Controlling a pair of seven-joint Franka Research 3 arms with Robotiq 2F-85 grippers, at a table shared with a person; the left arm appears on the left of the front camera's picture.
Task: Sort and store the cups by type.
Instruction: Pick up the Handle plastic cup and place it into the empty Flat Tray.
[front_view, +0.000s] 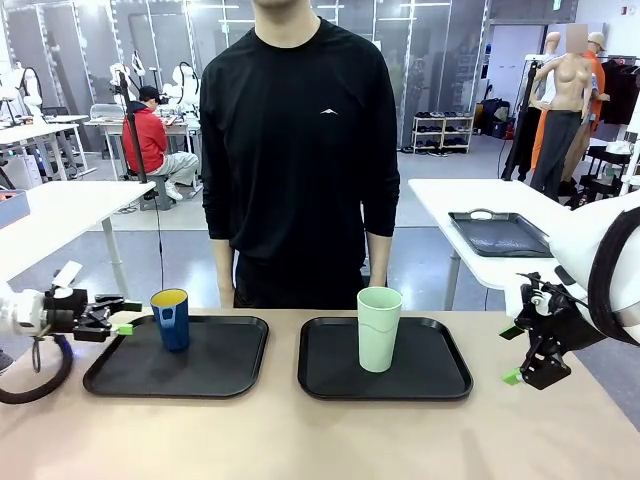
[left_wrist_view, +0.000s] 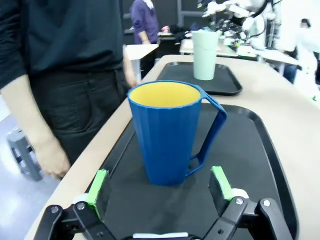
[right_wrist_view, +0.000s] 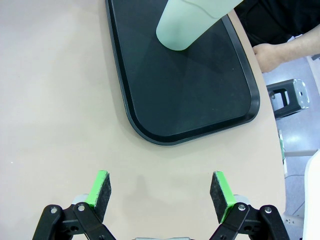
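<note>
Front view: short dark blue ribbed plastic cup w/ yellow interior and handle (front_view: 171, 318) is standing upright on the black rectangular tray at 9 o'clock (front_view: 110, 378). Tall pale mint-green handleless tumbler (front_view: 379, 328) is standing upright on the second black tray at 3 o'clock (front_view: 440, 380). Both trays are resting side by side on the tan desk (front_view: 300, 440), apart.

L gripper (front_view: 125, 318) is hovering just beside the blue cup, at its 9 o'clock; jaws are standing apart, not touching it. Wrist view: cup is sitting between and beyond the green pads (left_wrist_view: 98, 186), handle pointing to 3 o'clock.

R gripper (front_view: 512, 354) is hanging over bare desk at the tumbler tray's 3 o'clock, well apart from the tumbler; jaws apart, holding nothing.

Person in black long-sleeve top (front_view: 300, 150) is standing at 12 o'clock, arms hanging down.
</note>
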